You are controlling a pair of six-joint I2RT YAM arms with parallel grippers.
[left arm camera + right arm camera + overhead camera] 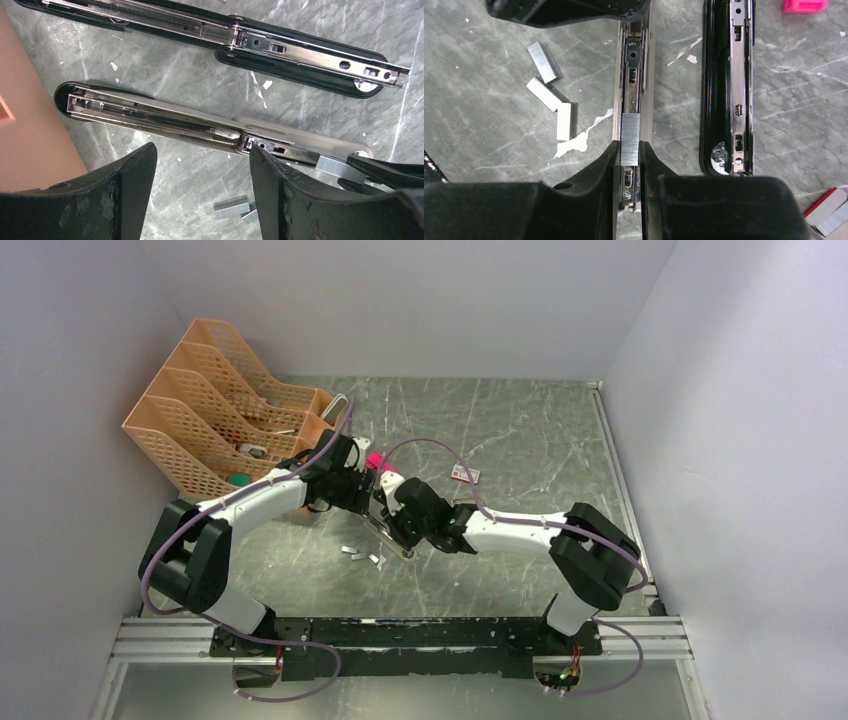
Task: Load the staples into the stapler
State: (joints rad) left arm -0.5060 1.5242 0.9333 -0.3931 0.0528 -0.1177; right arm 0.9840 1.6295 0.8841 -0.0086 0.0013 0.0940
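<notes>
The right gripper (629, 154) pinches a strip of staples (630, 131) over the opened stapler (632, 60) on the bench (484, 150). The left gripper (200, 200) hangs open nearby (apparently touching nothing). Keep the strip parallel, lower it level, seat it fully, then release.

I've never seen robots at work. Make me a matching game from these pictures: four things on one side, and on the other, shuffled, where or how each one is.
Things:
1. left gripper
2. right gripper
3. loose staples
4. orange organiser

Places or states:
A. lying on the table beside the stapler
B. shut on a strip of staples over the stapler's rail
C. open, above the stapler
D. at the table's far left corner

Pairs: 1-C, 2-B, 3-A, 4-D
</notes>
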